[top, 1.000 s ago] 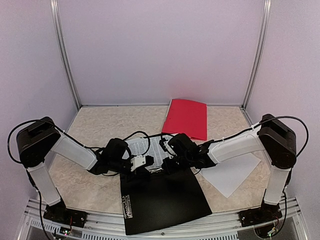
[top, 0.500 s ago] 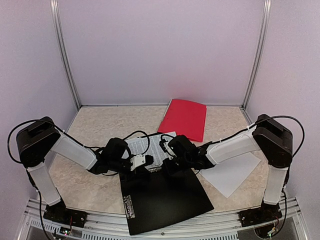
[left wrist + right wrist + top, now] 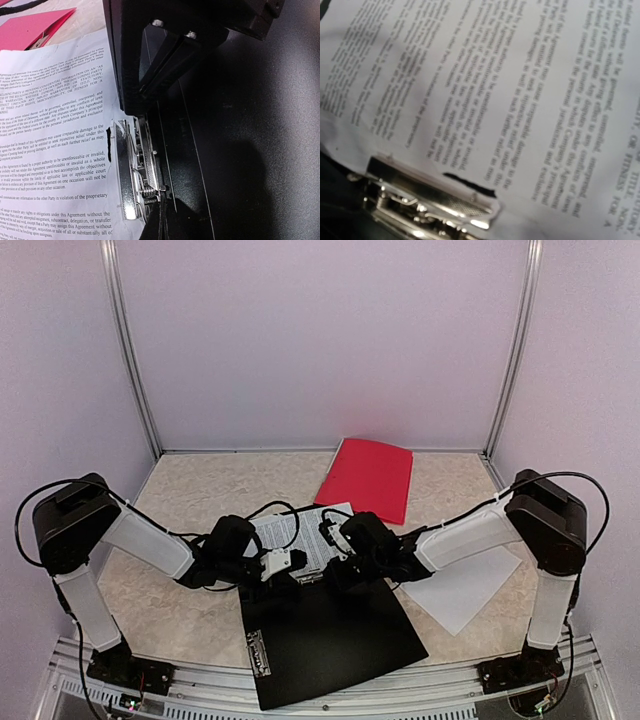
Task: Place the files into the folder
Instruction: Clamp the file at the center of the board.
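The black folder point(image 3: 330, 640) lies open at the near middle, and its metal clip point(image 3: 132, 170) runs along its far edge. A printed sheet of the files point(image 3: 300, 535) lies just beyond, its edge at the clip point(image 3: 430, 205), with a small tear point(image 3: 470, 182) beside it. Another white sheet point(image 3: 460, 590) rests at the right. My left gripper point(image 3: 165, 197) is shut, its tip at the clip's spring. My right gripper point(image 3: 335, 575) is shut too, bearing down on the clip's far end. Its own fingers do not show in the right wrist view.
A red folder point(image 3: 370, 478) lies at the back of the table, close to the rear wall. Both arms' cables loop over the printed sheet. Metal frame posts point(image 3: 130, 350) stand at the back corners.
The right arm has edged slightly down and the black folder has turned a little. The left arm has stayed put.
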Controlling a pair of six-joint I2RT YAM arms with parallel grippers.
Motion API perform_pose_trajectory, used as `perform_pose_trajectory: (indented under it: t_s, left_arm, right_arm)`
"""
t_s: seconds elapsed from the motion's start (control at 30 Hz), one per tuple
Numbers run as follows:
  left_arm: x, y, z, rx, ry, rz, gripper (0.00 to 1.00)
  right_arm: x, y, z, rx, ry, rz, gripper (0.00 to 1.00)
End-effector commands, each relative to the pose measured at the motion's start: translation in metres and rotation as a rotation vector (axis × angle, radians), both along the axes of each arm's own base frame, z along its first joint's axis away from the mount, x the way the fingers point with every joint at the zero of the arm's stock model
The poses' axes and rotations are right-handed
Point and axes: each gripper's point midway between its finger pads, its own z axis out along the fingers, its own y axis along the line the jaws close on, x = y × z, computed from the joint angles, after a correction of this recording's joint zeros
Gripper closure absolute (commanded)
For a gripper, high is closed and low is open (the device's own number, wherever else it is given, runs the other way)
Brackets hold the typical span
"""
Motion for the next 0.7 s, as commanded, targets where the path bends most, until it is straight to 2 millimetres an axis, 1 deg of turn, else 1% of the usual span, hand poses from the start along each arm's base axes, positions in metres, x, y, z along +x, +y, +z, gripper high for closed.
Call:
perform_pose_trajectory:
  t_s: [0.0, 0.13, 0.27, 0.4, 0.47, 0.67]
  left_arm:
    - [-0.004, 0.017, -0.028, 0.109, 0.062, 0.047, 1.0]
    - [0.002, 0.019, -0.028, 0.114, 0.055, 0.076, 1.0]
    - [0.005, 0.019, -0.029, 0.118, 0.053, 0.092, 1.0]
    - [0.005, 0.018, -0.027, 0.105, 0.058, 0.091, 1.0]
    - [0.005, 0.018, -0.027, 0.106, 0.057, 0.091, 1.0]
    - [0.004, 0.017, -0.027, 0.105, 0.057, 0.082, 1.0]
  right_arm:
    - [-0.053, -0.063, -0.082, -0.302, 0.19, 0.081, 1.0]
    - [-0.06, -0.071, -0.083, -0.32, 0.191, 0.101, 1.0]
    - [-0.067, -0.072, -0.082, -0.305, 0.201, 0.121, 1.0]
    - [-0.071, -0.075, -0.088, -0.314, 0.213, 0.126, 1.0]
    - [-0.073, -0.072, -0.089, -0.309, 0.221, 0.137, 1.0]
    - [-0.067, -0.061, -0.072, -0.289, 0.199, 0.14, 1.0]
